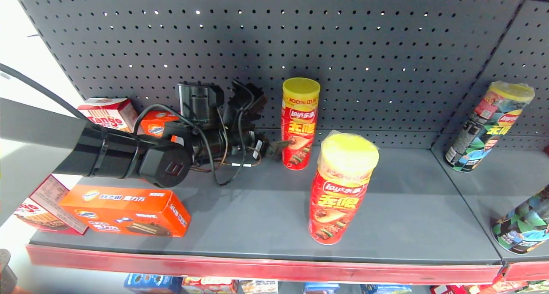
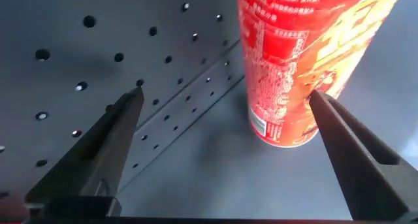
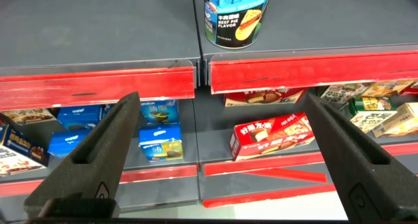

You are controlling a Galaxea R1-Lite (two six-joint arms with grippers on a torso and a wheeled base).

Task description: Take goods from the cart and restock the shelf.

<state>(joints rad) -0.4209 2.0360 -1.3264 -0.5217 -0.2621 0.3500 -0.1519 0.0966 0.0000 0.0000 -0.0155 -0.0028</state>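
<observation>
Left gripper (image 2: 225,100): jaws wide apart, nothing held, one finger just beside rear chips can (image 1: 300,124). We judge it best backed straight out, without nudging that can.

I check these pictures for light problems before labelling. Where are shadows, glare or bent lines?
Head view: light shines through the pegboard holes, the left arm throws a shadow on the shelf, and the red front strip bows, a lens effect. Left wrist view: the red can casts a soft shadow beside itself. Right wrist view: the red strips are lit evenly.
</observation>
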